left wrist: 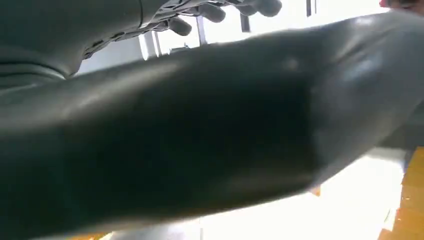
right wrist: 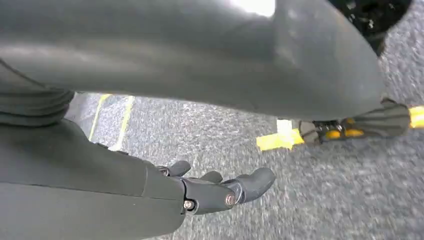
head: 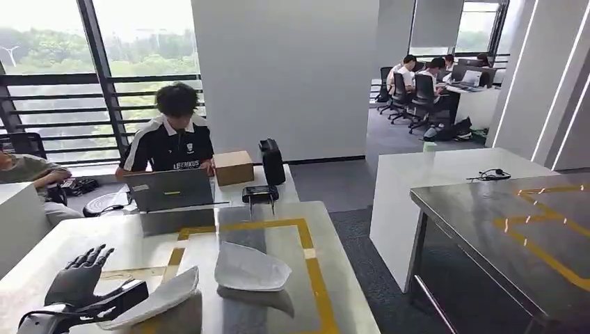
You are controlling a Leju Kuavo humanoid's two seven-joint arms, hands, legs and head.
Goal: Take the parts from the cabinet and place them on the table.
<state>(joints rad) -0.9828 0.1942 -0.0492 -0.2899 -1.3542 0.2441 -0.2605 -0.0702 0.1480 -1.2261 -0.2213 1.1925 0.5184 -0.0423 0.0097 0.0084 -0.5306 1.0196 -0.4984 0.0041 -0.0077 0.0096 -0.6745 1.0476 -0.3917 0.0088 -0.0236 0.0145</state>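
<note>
White part (head: 158, 300) in left hand (head: 80, 285)

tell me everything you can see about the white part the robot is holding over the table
The white part is a thin, curved shell that looks like plastic, pale grey-white, tapering toward one end. The left robot hand holds it at its near end, thumb along its edge and the other fingers spread upward. It lies low and tilted over the table, beside the yellow tape. Whether it touches the top I cannot tell. A similar second part lies apart from it.
</note>
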